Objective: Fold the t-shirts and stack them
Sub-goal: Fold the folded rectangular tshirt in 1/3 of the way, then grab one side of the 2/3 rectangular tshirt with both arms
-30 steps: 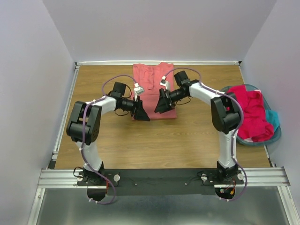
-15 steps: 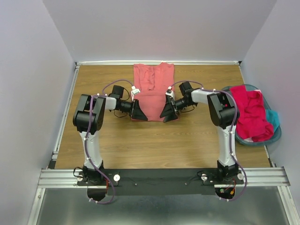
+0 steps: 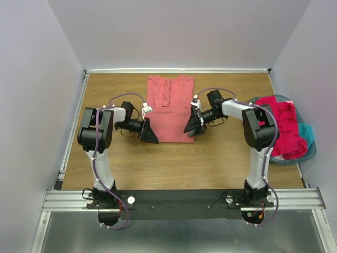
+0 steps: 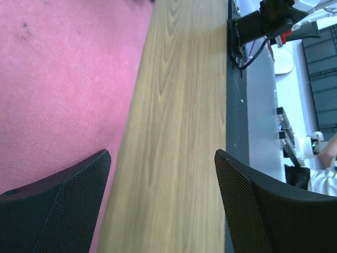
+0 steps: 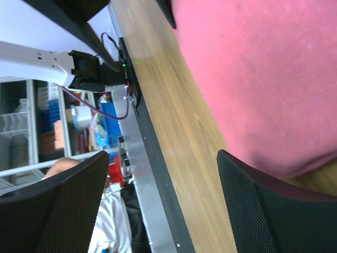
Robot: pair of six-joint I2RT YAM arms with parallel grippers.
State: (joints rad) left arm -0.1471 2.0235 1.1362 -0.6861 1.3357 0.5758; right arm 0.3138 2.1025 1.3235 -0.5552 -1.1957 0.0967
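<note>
We've got the salmon-pink t-shirt [image 3: 169, 113] lying flat on the tabletop [image 3: 210, 158], up around 12 o'clock. Left jaws sit at its 7 o'clock corner and right jaws at 4 o'clock, both spread apart with nothing in them.

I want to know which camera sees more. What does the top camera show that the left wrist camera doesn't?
Only the top external view shows the teal basket holding a magenta-red shirt, and the right end effector. Only the left wrist view shows the mesh pattern on the fingers of the left end effector, open with nothing gripped. Both show the salmon-pink shirt lying on the wooden table.
</note>
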